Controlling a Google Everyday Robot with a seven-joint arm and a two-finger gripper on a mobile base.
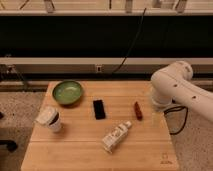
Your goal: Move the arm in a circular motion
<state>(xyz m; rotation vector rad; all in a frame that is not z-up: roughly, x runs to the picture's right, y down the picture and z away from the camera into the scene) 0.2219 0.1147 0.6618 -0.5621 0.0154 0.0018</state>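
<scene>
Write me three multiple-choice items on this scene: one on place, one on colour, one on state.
1. Where over the table does the arm hold its gripper? A left edge B middle C right edge
2. The bowl is: A green B blue C red
3. The white bottle is: A upright B lying on its side C in the gripper

C: the pale tip hangs just right of the red-brown bar.
A: its inside shows green.
B: it rests flat on the wood.
</scene>
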